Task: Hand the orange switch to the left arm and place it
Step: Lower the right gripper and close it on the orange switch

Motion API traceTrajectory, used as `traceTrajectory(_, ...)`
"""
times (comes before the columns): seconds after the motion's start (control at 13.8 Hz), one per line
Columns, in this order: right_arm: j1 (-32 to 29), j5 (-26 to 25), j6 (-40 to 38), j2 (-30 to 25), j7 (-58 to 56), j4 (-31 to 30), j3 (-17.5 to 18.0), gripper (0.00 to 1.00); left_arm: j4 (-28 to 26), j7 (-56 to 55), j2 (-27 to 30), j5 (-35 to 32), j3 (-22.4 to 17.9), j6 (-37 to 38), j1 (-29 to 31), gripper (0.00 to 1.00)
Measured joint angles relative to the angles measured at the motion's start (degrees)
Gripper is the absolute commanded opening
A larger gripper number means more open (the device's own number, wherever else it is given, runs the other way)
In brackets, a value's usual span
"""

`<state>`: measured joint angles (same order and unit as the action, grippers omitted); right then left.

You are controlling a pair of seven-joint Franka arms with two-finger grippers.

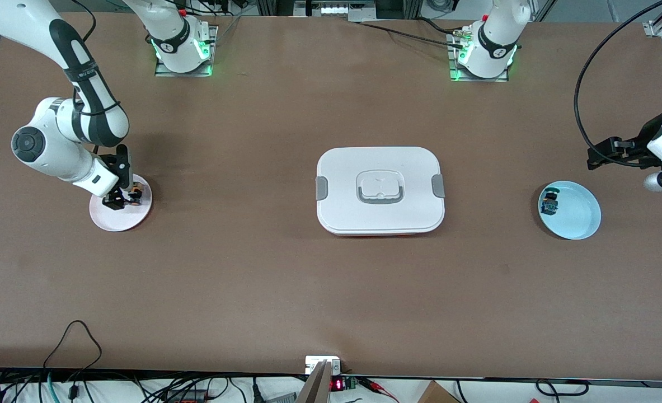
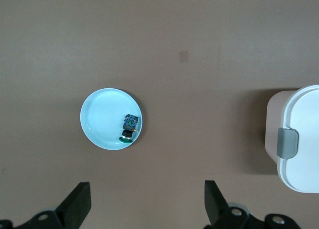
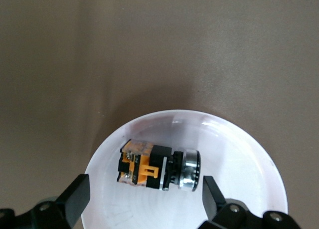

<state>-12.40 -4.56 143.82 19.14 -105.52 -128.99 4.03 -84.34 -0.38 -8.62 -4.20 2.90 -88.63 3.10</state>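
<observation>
My right gripper (image 1: 122, 200) hangs low over the pinkish-white plate (image 1: 135, 219) at the right arm's end of the table, fingers spread wide with nothing between them; the orange switch (image 3: 158, 168) lies on its side in that plate, its orange-and-black body and metal collar sitting between my fingertips in the right wrist view. My left gripper (image 2: 147, 201), likewise fully apart and empty, waits high over the bare table near the pale blue plate (image 1: 581, 221) at the left arm's end, in which lies a small dark blue-green component (image 1: 549, 205). Step in hand, as I judge it: the first pick. To do it well I should descend straight, keep the switch centred, and close across the squarer orange-black body, not the round collar, which would likely roll or slip; the plate's shallow rim calls for fingertips stopping just short of the glazed surface. The box (image 1: 380, 190), white with grey side clips and lid handle, stands mid-table between the two plates, so the carry will probably need to lift above it or skirt it. The table (image 1: 331, 291) is a matte brown sheet; cables trail along the edge nearest the front camera.
</observation>
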Motion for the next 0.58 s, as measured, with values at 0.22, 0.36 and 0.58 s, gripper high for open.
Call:
traceTrajectory(0.22,0.0,0.0,1.0,0.1,0.8,0.0,0.4,1.0,0.0,0.0,0.0,0.0,0.0,0.0,0.0,1.0)
traceTrajectory(0.36,0.0,0.0,2.0,0.6,0.9,0.0,0.5,1.0,0.0,0.0,0.0,0.0,0.0,0.0,0.0,1.0)
traceTrajectory(0.58,0.0,0.0,3.9,2.2,0.9,0.0,0.5,1.0,0.0,0.0,0.0,0.0,0.0,0.0,0.1,1.0)
